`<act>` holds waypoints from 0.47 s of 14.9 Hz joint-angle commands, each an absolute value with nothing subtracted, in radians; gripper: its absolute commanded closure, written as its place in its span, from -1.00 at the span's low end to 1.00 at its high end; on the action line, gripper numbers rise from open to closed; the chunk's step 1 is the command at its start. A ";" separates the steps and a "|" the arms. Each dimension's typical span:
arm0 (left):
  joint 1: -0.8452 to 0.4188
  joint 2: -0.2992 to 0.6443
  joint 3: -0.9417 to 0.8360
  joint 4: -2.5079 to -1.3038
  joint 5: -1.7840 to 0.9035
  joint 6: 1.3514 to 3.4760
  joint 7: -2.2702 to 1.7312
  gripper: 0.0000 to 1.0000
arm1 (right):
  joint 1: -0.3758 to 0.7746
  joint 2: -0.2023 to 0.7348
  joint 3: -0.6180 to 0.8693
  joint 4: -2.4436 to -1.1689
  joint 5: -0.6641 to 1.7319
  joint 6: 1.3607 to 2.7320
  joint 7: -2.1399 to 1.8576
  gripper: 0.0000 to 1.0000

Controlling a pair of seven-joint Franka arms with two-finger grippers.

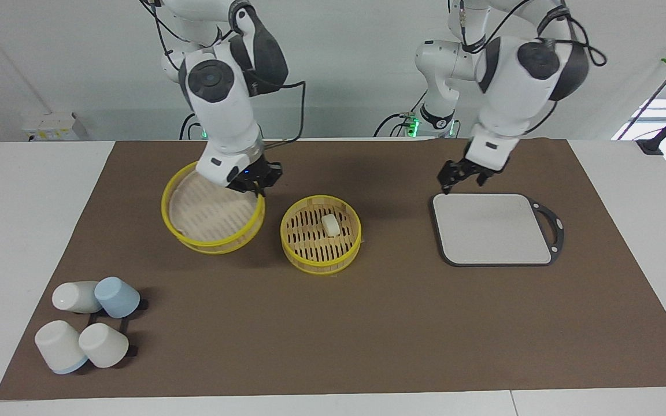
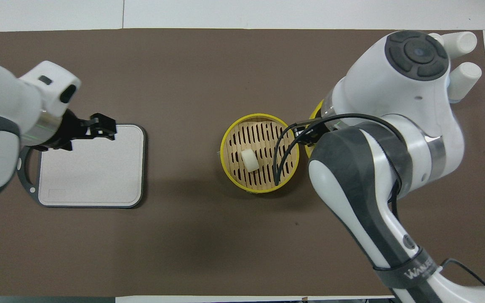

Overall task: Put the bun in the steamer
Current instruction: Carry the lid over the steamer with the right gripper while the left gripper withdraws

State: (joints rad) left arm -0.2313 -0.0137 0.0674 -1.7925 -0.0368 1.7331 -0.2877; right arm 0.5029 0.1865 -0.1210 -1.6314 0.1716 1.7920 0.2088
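The bun (image 1: 330,225) lies on the slatted floor of the open steamer (image 1: 320,263) in the middle of the mat; the overhead view shows the bun (image 2: 250,160) inside the yellow rim (image 2: 225,139). The steamer's lid (image 1: 211,214) is tilted beside the basket, toward the right arm's end. My right gripper (image 1: 258,184) is shut on the lid's rim at its edge nearest the basket. In the overhead view the right arm hides most of the lid (image 2: 315,110). My left gripper (image 1: 463,176) is open and empty over the far edge of the grey board.
The grey board (image 1: 492,228) with a dark handle ring lies toward the left arm's end (image 2: 91,168). Several white and blue cups (image 1: 87,329) lie tipped on a black rack, farther from the robots, at the right arm's end.
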 commanded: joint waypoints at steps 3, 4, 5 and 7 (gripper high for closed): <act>-0.062 -0.035 0.048 -1.733 -0.008 1.603 0.038 -1.00 | 0.665 0.279 -0.132 -1.654 0.203 2.035 0.323 1.00; -0.054 -0.041 0.049 -1.733 -0.008 1.594 0.058 -1.00 | 0.673 0.296 -0.132 -1.652 0.201 2.043 0.342 1.00; -0.048 -0.049 0.049 -1.732 -0.006 1.582 0.063 -1.00 | 0.687 0.311 -0.132 -1.652 0.201 2.049 0.345 1.00; -0.049 -0.064 0.051 -1.730 0.021 1.560 0.066 -1.00 | 0.724 0.331 -0.132 -1.652 0.201 2.048 0.373 1.00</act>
